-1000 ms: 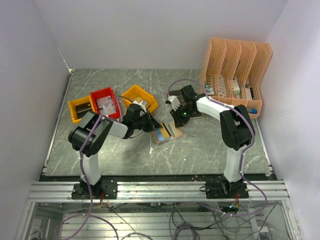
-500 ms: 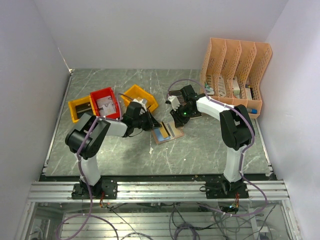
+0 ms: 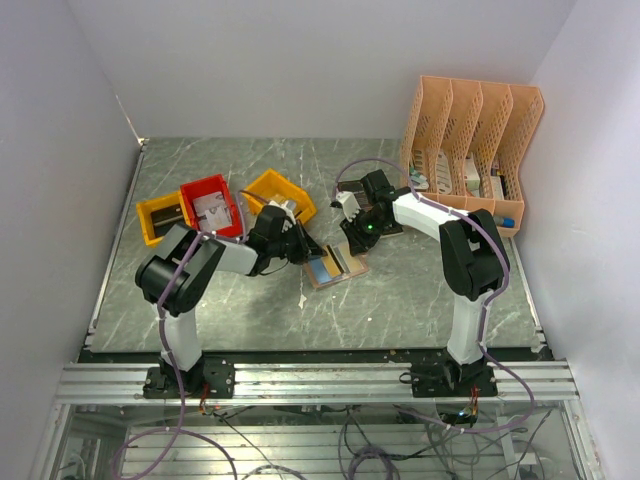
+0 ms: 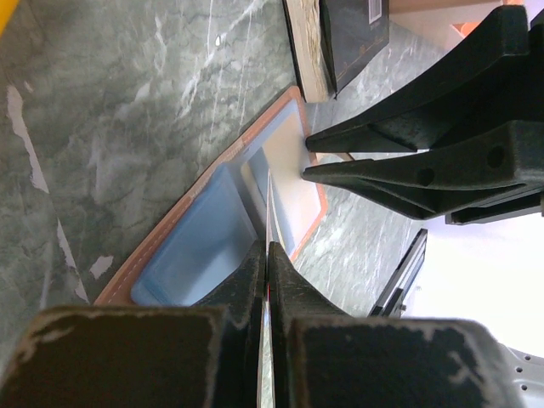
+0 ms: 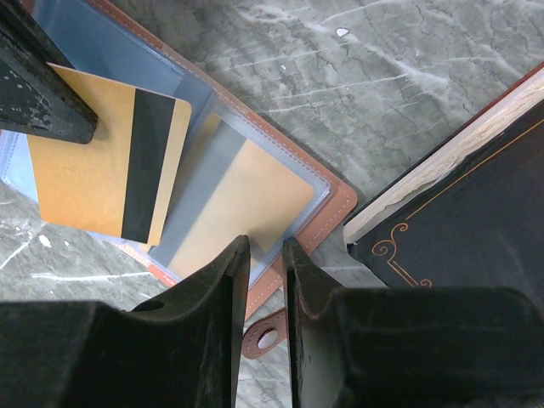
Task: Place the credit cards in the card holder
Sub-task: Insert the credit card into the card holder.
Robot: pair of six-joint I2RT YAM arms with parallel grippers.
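Note:
The tan-pink card holder (image 3: 338,268) lies open on the table, its brown edge (image 5: 331,204) and snap tab (image 5: 263,337) in the right wrist view. A light blue card (image 4: 191,255) sits in its left pocket. The right pocket (image 5: 238,195) shows grey and tan behind clear plastic. My left gripper (image 3: 303,248) is shut on the orange-gold card (image 5: 93,161), held on edge (image 4: 269,212) over the holder's middle. My right gripper (image 3: 357,240) is almost shut, holds nothing, and its tips (image 5: 266,251) rest at the holder's right edge.
A black book (image 5: 476,212) lies right beside the holder, under the right arm. A peach slotted file rack (image 3: 475,140) stands at the back right. A red bin (image 3: 210,205) and two yellow bins (image 3: 160,218) (image 3: 280,190) sit behind the left arm.
The left arm has shifted slightly, and the orange-gold card stays at the holder. The right arm has not visibly moved.

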